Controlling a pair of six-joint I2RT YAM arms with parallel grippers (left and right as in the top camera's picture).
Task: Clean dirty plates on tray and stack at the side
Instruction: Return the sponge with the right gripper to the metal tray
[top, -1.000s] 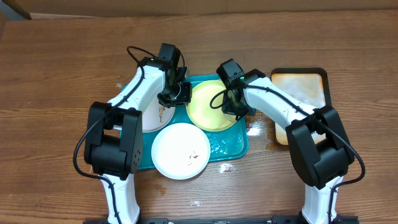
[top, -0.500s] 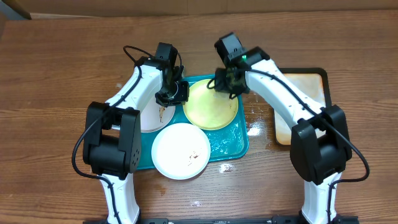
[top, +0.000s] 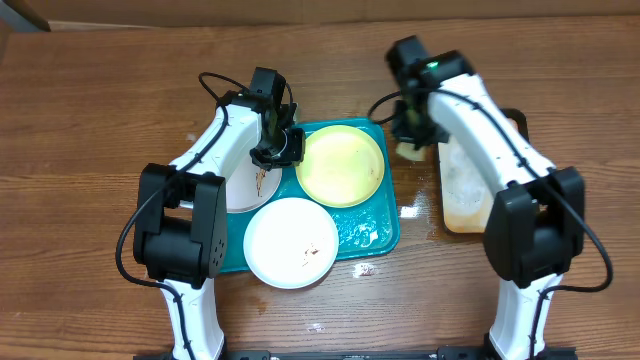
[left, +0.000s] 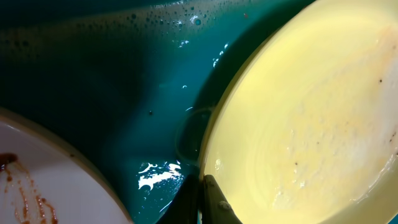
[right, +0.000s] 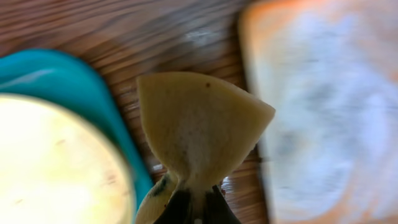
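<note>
The pale yellow-green plate (top: 342, 167) lies at the back of the teal tray (top: 372, 236). My left gripper (top: 283, 150) is shut on that plate's left rim; in the left wrist view its fingers (left: 214, 202) pinch the plate (left: 311, 112) over the wet tray (left: 112, 81). One white plate (top: 292, 242) sits at the tray's front. Another white plate (top: 240, 188), with brown smears (left: 18, 186), lies left, partly under the arm. My right gripper (top: 410, 138) is shut on a yellow sponge (right: 199, 124) above the table, between the teal tray (right: 62, 74) and the narrow tray.
A narrow black-rimmed, rust-stained tray (top: 470, 190) lies to the right of the teal tray, blurred in the right wrist view (right: 329, 112). Water drops spot the wooden table (top: 100, 100) near the tray's right and front edges.
My right arm has swung away from the yellow-green plate to the right, carrying the sponge off the teal tray toward the narrow tray. The left gripper has kept its hold on the plate's rim.
</note>
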